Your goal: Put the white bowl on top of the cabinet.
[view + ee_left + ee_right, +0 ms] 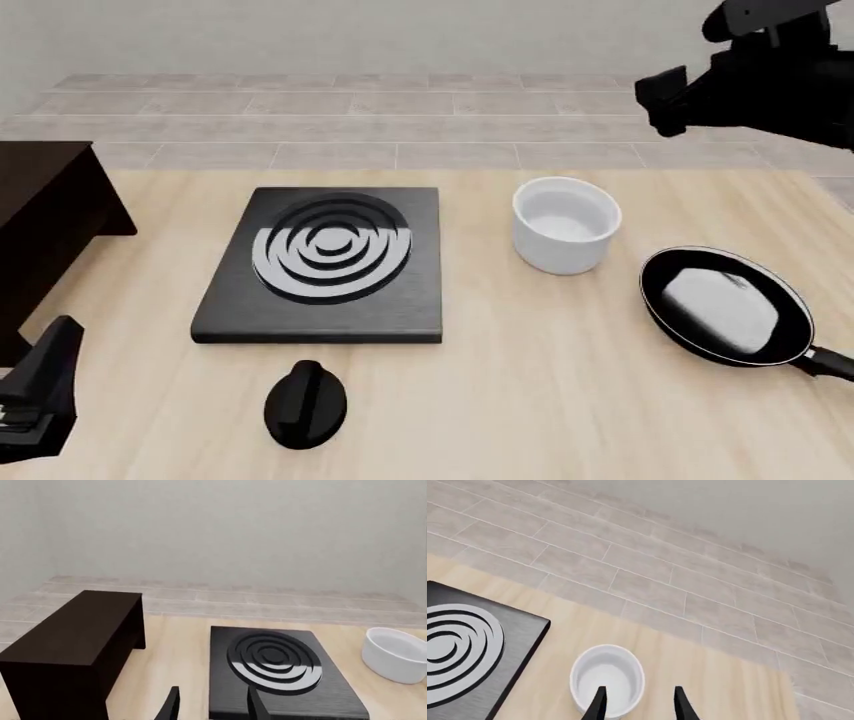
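Observation:
The white bowl (567,225) stands upright on the wooden table, between the stove plate and the frying pan. At the table's left edge sits the dark brown cabinet (40,215), its flat top bare. My right gripper (639,706) is open and hovers high above the bowl (607,677), with one finger over the rim; in the front view that arm (761,80) is up at the top right. My left gripper (213,709) is open and holds nothing. It is low at the near left, looking past the cabinet (73,640) and toward the bowl (395,655).
A flat black stove plate (327,262) with grey rings lies mid-table, with a black knob (307,402) in front of it. A black frying pan (727,305) rests near the bowl's right side. Beyond the table lies a tiled floor.

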### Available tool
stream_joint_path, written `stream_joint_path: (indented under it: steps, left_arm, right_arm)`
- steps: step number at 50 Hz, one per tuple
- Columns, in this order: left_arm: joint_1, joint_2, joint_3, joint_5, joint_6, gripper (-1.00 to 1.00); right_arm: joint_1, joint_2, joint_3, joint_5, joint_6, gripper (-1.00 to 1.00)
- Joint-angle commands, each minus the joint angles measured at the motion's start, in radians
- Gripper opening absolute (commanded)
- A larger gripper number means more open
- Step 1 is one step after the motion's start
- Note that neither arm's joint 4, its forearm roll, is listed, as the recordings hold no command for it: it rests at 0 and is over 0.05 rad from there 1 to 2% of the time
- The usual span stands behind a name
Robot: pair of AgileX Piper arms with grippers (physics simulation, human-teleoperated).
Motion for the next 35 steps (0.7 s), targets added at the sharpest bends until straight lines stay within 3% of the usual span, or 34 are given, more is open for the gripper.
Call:
stream_joint_path:
  steps: [1, 22, 35]
  left_arm:
    - [-0.001, 0.003, 0.002, 0.002, -0.001, 1.00]
    - [-0.003, 0.069, 0.008, -0.047, 0.011, 1.00]
    - [-0.003, 0.120, 0.008, -0.083, 0.025, 1.00]
  right_arm:
    - [0.004, 0.102, -0.076, 0.033, -0.006, 1.00]
    - [-0.004, 0.207, -0.083, -0.006, 0.087, 1.00]
    - [-0.024, 0.248, -0.068, -0.049, 0.096, 1.00]
